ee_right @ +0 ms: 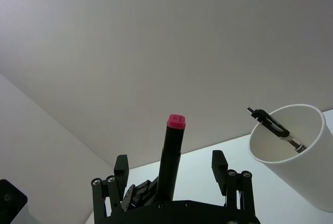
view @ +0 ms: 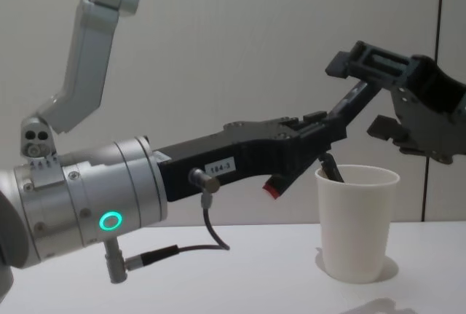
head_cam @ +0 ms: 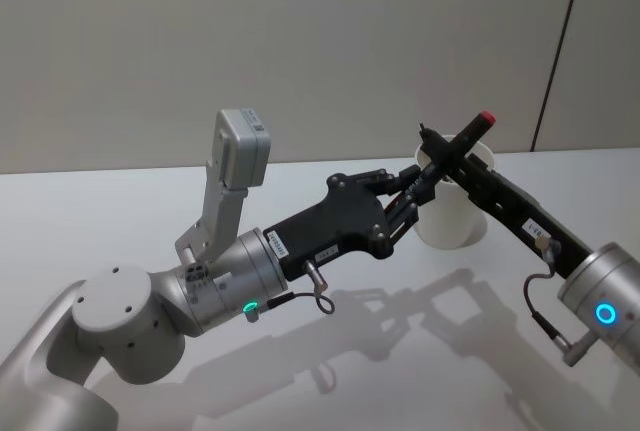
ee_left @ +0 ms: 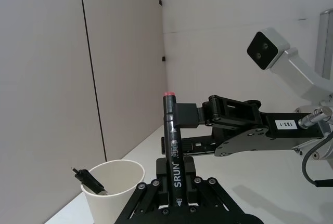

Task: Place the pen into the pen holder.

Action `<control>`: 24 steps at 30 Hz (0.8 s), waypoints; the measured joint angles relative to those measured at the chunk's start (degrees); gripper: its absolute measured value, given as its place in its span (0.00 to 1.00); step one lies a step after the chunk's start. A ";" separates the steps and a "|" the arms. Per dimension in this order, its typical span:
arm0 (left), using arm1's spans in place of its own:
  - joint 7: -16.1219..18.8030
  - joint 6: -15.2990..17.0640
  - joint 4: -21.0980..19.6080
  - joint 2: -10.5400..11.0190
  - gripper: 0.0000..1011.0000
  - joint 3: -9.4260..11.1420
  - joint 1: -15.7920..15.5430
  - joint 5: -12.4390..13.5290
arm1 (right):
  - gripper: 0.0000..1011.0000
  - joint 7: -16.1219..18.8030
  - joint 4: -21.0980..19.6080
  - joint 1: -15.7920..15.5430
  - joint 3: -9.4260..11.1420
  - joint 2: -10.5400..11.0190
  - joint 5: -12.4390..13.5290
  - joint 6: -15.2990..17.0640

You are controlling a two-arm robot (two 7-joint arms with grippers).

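Left gripper (head_cam: 408, 199) reaches in, fingers clamped on the pen (head_cam: 465, 138), which is up in the air with its red end toward 1 o'clock. The cup (head_cam: 452, 223) stands near, at the gripper's 4 o'clock. Right gripper (ee_right: 169, 162) straddles the pen, fingers wide, gripping nothing. Looks like a mid-air hand-over. Next, one gripper must carry it over the rim, clear of the spare pen (ee_right: 274, 128) inside. The right wrist view shows gaps either side of the pen, and the head view hides them.

Rounded silver arms — the left arm (head_cam: 120, 326) has a green ring light (view: 111, 221), the right arm (head_cam: 625, 281) a blue ring light (head_cam: 605, 313). Black on the left gripper (head_cam: 422, 183) and right gripper (ee_right: 169, 161), screws (ee_left: 164, 211) showing, white number stickers (view: 219, 166).
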 joint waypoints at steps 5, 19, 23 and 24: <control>0.00 0.00 0.00 0.00 0.18 0.00 0.00 0.00 | 0.99 -0.12 -0.11 -0.12 -0.24 0.14 -0.63 -0.67; 0.00 0.00 0.00 0.00 0.18 0.00 0.00 0.00 | 0.99 -0.88 -0.06 0.00 -0.75 0.03 -1.61 -2.16; 0.00 0.00 0.00 0.00 0.18 0.00 0.00 0.00 | 0.99 -1.03 0.10 0.11 -0.88 -0.07 -1.76 -2.44; 0.00 0.00 0.00 0.00 0.18 0.00 0.00 0.00 | 0.99 -1.08 0.16 0.17 -0.91 -0.10 -1.81 -2.54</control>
